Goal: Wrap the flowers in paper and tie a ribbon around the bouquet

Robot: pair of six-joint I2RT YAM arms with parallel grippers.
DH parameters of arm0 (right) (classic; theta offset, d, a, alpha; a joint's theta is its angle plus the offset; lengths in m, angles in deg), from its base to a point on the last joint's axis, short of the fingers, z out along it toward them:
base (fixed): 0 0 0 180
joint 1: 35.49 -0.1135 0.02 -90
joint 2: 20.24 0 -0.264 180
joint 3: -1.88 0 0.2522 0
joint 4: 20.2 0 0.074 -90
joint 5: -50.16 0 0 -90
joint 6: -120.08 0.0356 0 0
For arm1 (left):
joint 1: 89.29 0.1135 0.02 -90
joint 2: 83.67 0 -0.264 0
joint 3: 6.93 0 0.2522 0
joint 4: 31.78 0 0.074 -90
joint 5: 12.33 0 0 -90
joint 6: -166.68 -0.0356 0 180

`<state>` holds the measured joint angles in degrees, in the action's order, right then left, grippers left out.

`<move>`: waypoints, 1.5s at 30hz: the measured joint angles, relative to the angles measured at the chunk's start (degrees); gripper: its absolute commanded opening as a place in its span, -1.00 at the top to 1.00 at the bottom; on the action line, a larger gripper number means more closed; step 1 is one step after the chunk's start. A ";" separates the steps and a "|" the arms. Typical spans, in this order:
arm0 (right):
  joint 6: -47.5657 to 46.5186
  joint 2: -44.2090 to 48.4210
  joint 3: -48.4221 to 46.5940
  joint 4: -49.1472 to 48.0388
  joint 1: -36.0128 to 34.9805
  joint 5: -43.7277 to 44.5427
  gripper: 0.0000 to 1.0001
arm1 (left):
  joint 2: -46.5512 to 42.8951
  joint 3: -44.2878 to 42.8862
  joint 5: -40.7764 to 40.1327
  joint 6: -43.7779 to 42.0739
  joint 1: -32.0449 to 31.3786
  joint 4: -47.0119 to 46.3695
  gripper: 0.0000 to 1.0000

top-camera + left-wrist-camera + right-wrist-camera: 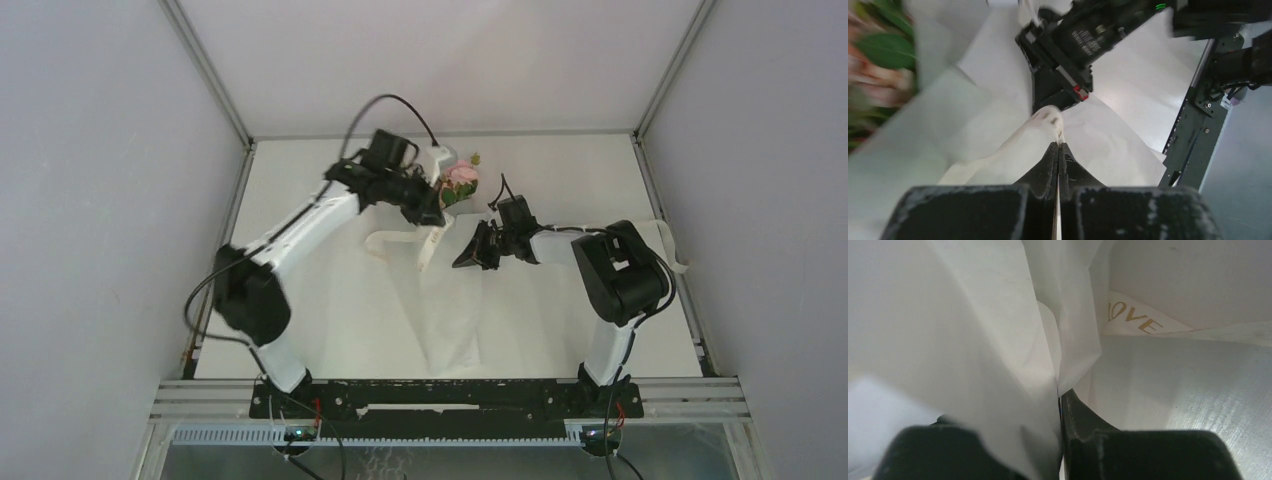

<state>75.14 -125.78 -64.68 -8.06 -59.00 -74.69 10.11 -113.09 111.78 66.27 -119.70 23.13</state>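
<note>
So from the top view, the flowers (461,180) sit upper centre and the paper (440,320) spreads down the middle. In the left wrist view, my left gripper (1058,146) is pinched tight on the ribbon (1033,140). In the right wrist view, my right gripper (1060,395) is clamped on a paper fold.

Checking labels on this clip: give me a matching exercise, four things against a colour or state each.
Things:
1 flowers
2 ribbon
3 paper
4 left gripper

Descriptions:
A cream with gold lettering
B closed tight
C pale pink
D white, softly creased sheet

Pairs: 1-C, 2-A, 3-D, 4-B
</note>
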 measured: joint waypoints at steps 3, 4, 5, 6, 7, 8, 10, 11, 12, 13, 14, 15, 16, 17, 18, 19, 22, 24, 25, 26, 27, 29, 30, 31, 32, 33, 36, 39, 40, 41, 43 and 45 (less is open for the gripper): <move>0.68 0.13 0.79 -0.44 -0.37 1.46 0.62 | 11.39 1.70 0.66 4.26 -2.23 -3.08 1.00; 0.83 0.42 1.20 -0.66 -0.57 2.01 0.56 | 14.58 1.97 0.61 5.46 -2.62 -3.80 1.00; 0.98 0.76 1.60 -0.76 -0.70 2.45 0.48 | 17.66 2.36 0.46 6.58 -3.21 -4.68 1.00; 1.33 1.38 2.23 -0.90 -0.92 3.17 0.40 | 20.04 2.73 0.11 7.52 -3.65 -5.27 1.00; 1.62 2.14 2.86 -0.87 -1.14 3.85 0.31 | 22.18 2.99 -0.50 8.15 -4.04 -5.66 1.00; 1.90 2.84 3.30 -0.76 -1.36 4.57 0.21 | 23.61 3.19 -1.07 8.79 -4.44 -6.14 1.00; 1.97 4.11 3.82 0.13 -1.73 6.58 0.03 | 26.14 3.34 -2.43 9.62 -5.35 -6.86 1.00; 2.34 4.90 4.42 0.76 -1.73 7.19 -0.04 | 26.93 3.39 -2.89 10.08 -5.62 -7.37 1.00; 2.47 5.95 4.79 1.79 -1.79 8.37 -0.09 | 27.67 3.37 -3.34 10.45 -5.90 -7.98 1.00; 2.60 6.99 5.01 2.71 -1.84 9.01 -0.13 | 28.15 3.39 -3.63 10.58 -6.10 -8.35 1.00; 2.62 8.59 5.14 4.17 -1.97 10.36 -0.16 | 28.68 3.39 -3.98 10.64 -6.36 -8.87 1.00; 2.56 10.36 5.16 5.81 -1.99 11.56 -0.17 | 29.00 3.39 -4.13 10.67 -6.51 -9.20 1.00; 2.43 12.22 5.16 7.48 -2.01 12.81 -0.19 | 29.20 3.39 -4.20 10.69 -6.60 -9.44 1.00; 2.25 14.93 5.16 9.84 -1.86 14.69 -0.20 | 29.24 3.50 -4.24 10.69 -6.60 -9.75 1.00; 2.05 17.22 5.16 11.78 -1.51 16.13 -0.24 | 29.24 3.63 -4.31 10.69 -6.69 -10.01 1.00; 1.75 20.20 5.16 14.34 -0.76 18.25 -0.27 | 29.24 3.87 -4.31 10.71 -6.73 -10.40 1.00; 0.48 27.82 4.92 21.57 3.39 24.13 -0.36 | 29.24 4.90 -3.98 10.88 -6.75 -11.74 1.00; -0.61 30.80 3.48 26.82 10.67 28.81 -0.37 | 29.22 5.40 -3.74 11.02 -6.75 -12.52 1.00; -1.27 31.01 2.56 28.48 13.97 30.80 -0.37 | 29.22 5.49 -3.50 11.08 -6.75 -12.79 1.00; -2.27 30.49 0.81 30.64 19.15 33.20 -0.37 | 29.18 5.64 -3.39 11.08 -6.75 -13.09 1.00; -3.02 29.42 -0.94 32.24 22.99 35.34 -0.36 | 29.09 5.84 -3.32 11.10 -6.75 -13.35 1.00; -5.51 24.90 -6.08 34.80 30.95 40.61 -0.34 | 28.92 6.12 -3.30 11.10 -6.75 -13.68 1.00; -6.71 21.73 -9.29 36.15 34.34 42.77 -0.33 | 28.89 6.16 -3.30 11.10 -6.78 -13.77 1.00; -7.87 18.21 -12.66 37.42 36.83 44.26 -0.33 | 28.85 6.16 -3.30 11.10 -6.80 -13.77 1.00; -8.87 14.84 -15.54 38.14 38.56 45.38 -0.32 | 28.81 6.19 -3.32 11.08 -6.84 -13.77 1.00; -9.64 11.28 -18.86 39.50 39.98 46.18 -0.32 | 28.81 6.19 -3.37 11.08 -6.86 -13.77 1.00; -12.24 -0.87 -30.45 43.15 43.08 48.33 -0.33 | 28.81 6.19 -3.37 11.08 -6.93 -13.81 1.00; -14.32 -10.40 -40.44 47.04 44.54 50.42 -0.33 | 28.81 6.19 -3.37 11.08 -6.95 -13.84 1.00; -14.80 -12.41 -42.62 47.84 44.74 50.73 -0.33 | 28.81 6.19 -3.37 11.08 -6.95 -13.84 1.00; -15.23 -14.73 -45.38 48.92 45.00 50.93 -0.34 | 28.81 6.19 -3.34 11.08 -6.95 -13.84 1.00; -15.82 -18.56 -50.36 50.95 45.33 51.01 -0.34 | 28.81 6.19 -3.37 11.08 -6.95 -13.84 1.00; -16.28 -21.57 -54.12 51.89 45.57 50.95 -0.33 | 28.81 6.19 -3.34 11.08 -6.95 -13.84 1.00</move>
<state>58.85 -147.35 -118.79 43.83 -13.43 -23.74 38.91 -106.90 108.43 77.35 -126.65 9.29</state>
